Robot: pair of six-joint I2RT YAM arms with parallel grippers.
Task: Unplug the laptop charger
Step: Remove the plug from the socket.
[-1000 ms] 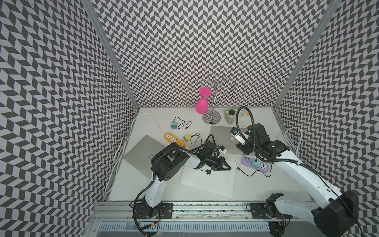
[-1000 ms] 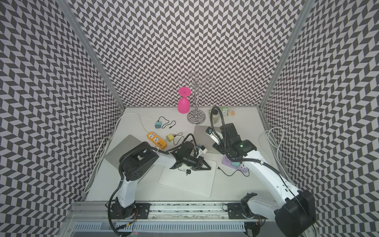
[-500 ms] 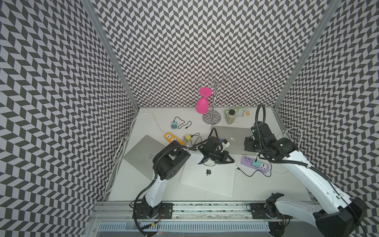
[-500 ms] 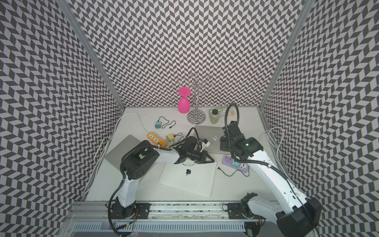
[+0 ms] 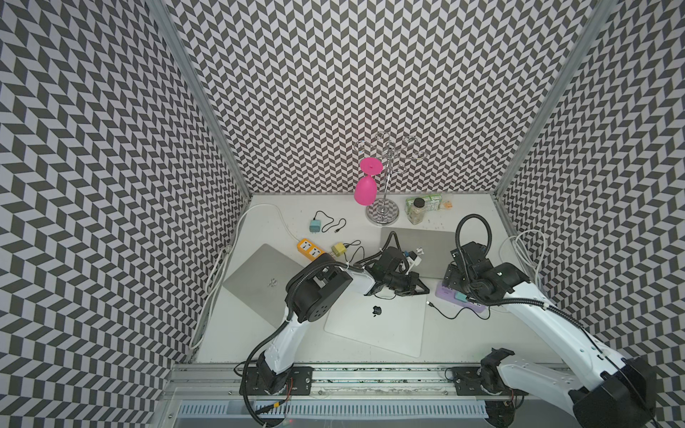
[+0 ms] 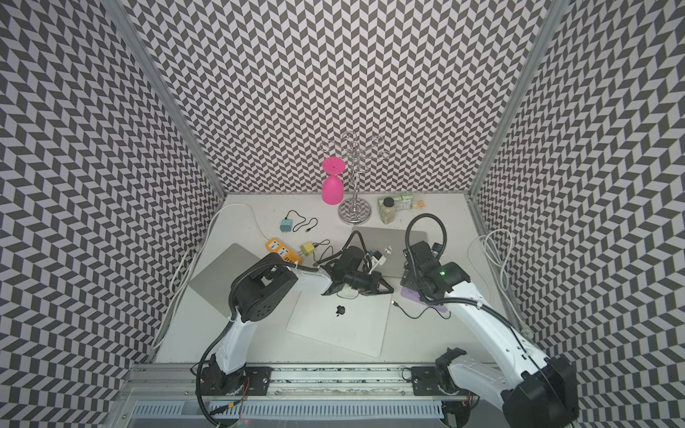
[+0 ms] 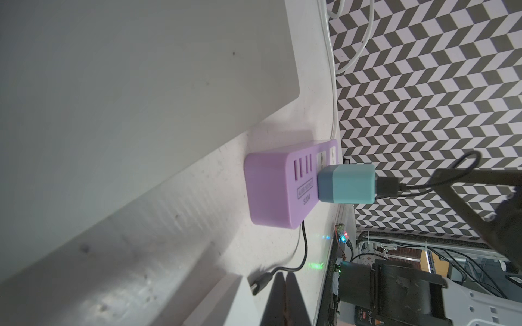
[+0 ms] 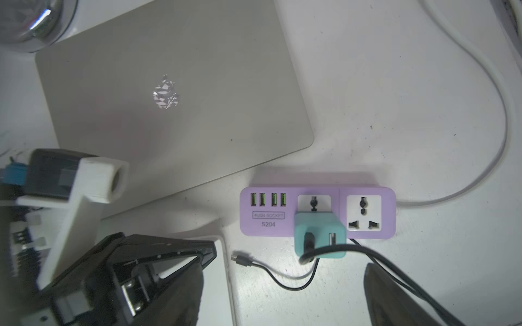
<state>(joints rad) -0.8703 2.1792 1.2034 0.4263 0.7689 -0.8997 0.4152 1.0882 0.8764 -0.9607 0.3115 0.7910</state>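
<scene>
Right claw (image 8: 284, 271) hangs spread wide, empty, over the teal charger (image 8: 319, 235) in the purple power strip (image 8: 268, 210); left claw (image 5: 422, 289) pressed together.

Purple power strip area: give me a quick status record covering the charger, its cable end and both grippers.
charger: teal charger plugged into the purple power strip, in the socket next to the USB ports
other socket: empty
cable end: black connector lying loose on the table, in no laptop port
left gripper: shut, empty, over the white laptop edge
right gripper: open, above the charger, holding nothing
task status: charger not yet unplugged
</scene>
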